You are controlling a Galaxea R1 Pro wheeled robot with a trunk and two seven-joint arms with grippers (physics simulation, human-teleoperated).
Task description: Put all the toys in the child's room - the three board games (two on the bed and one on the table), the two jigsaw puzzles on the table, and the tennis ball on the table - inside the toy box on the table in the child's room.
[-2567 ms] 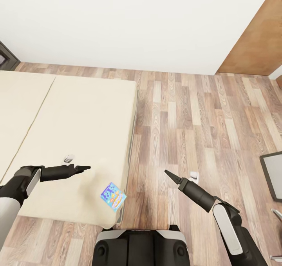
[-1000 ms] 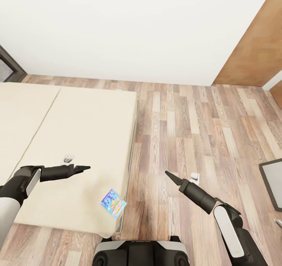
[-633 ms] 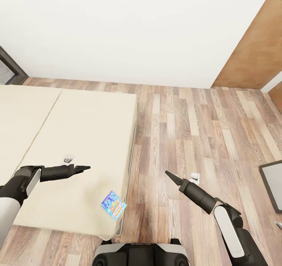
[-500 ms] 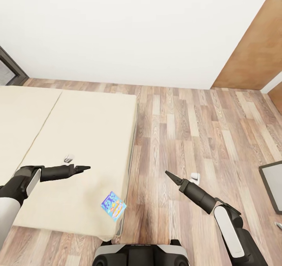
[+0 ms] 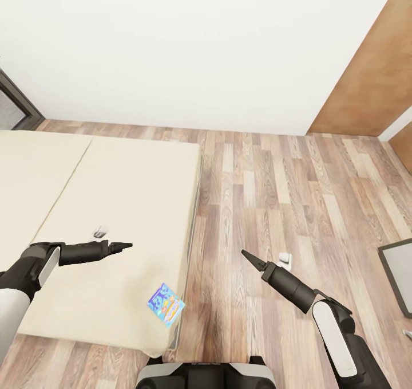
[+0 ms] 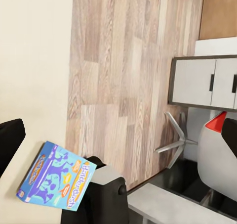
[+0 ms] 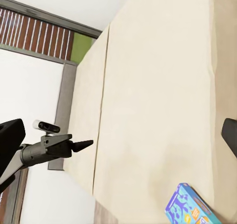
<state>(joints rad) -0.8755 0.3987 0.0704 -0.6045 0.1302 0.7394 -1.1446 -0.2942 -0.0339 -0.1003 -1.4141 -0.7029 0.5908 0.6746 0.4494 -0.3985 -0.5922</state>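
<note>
bed (image 5: 114, 194): matt beige cloth; floor (image 5: 286, 194): wood plank; board game (image 5: 166, 304): glossy card

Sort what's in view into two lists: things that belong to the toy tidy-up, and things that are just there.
Belongs to the job:
- blue board game, lying near the bed's corner
- bed, beige mattress
- left gripper, over the mattress
- right gripper, over the floor

Just there:
- wood-plank floor
- white wall
- brown door panel
- grey cabinet
</note>
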